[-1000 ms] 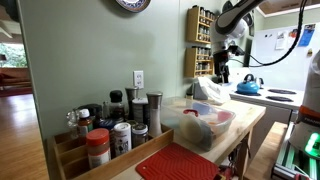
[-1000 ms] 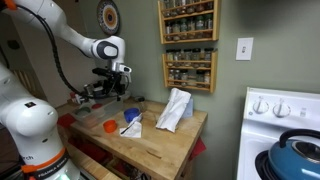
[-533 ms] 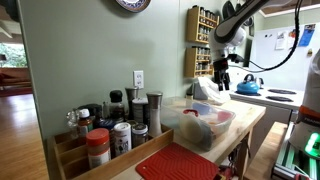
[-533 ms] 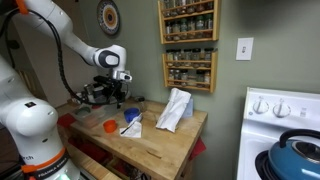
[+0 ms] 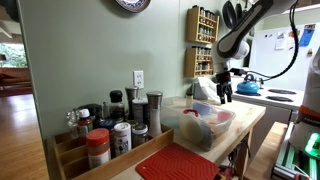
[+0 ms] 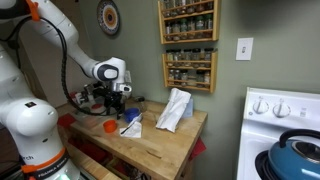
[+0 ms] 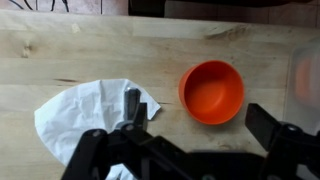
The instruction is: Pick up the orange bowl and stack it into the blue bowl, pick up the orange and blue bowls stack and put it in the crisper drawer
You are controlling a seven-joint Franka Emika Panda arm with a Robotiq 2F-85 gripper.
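The small orange bowl [image 7: 212, 91] stands upright and empty on the wooden counter, also seen in an exterior view [image 6: 109, 127]. My gripper [image 7: 199, 112] is open and empty. It hangs just above the bowl, with one finger [image 7: 134, 104] on either side of it. It also shows in both exterior views [image 6: 112, 108] [image 5: 222, 92]. The blue bowl [image 6: 131, 116] sits just behind the orange one, beside a white napkin. The crisper drawer [image 5: 206, 127] is a clear bin on the counter with coloured items inside.
A crumpled white napkin [image 7: 82, 116] lies next to the orange bowl. A white paper bag [image 6: 175, 108] stands at the counter's stove end. A red ridged mat [image 5: 178, 164] and a wooden spice tray [image 5: 105, 135] sit at one end. A stove with a blue kettle [image 6: 297, 155] stands beside the counter.
My gripper has come down from above the counter and now hangs low over the orange bowl. The bowls and bin have not moved.
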